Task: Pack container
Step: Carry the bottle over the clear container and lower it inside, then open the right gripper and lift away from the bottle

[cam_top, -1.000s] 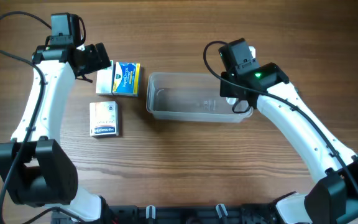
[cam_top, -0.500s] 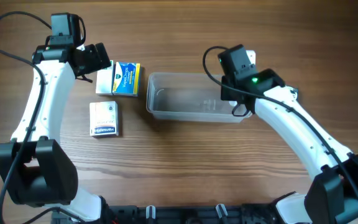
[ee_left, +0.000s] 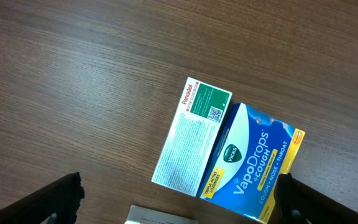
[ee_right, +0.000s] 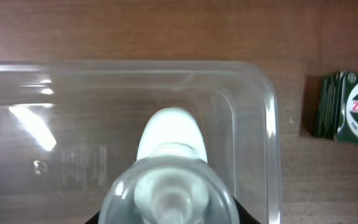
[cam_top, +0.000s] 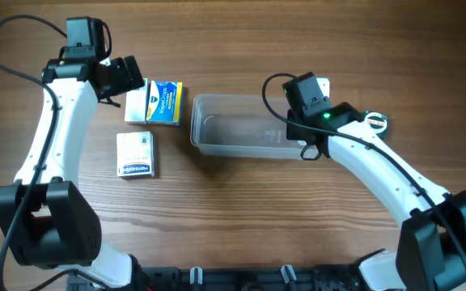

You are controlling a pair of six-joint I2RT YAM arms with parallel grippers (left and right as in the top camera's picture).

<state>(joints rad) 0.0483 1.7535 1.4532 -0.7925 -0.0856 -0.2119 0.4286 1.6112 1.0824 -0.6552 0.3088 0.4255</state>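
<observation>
Right hand (cam_top: 304,134), narrow on a small white clear-capped bottle (ee_right: 166,158), hovers directly above the right end of the clear rectangular plastic tub (cam_top: 229,129), mid-table, long axis left-right. Left hand (cam_top: 129,78), fingers wide w/ nothing held, hovers nr blue-yellow lozenge carton (ee_left: 250,165), far-left.

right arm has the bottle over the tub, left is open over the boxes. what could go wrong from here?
The bottle hangs near the container's right wall; dropped here it may hit the rim or topple and roll.
The Panadol box and VapoDrops box touch; the left gripper's open jaws could catch both or shove one.
Coming down on the rim could shove the container toward the green tin beside it.
</observation>
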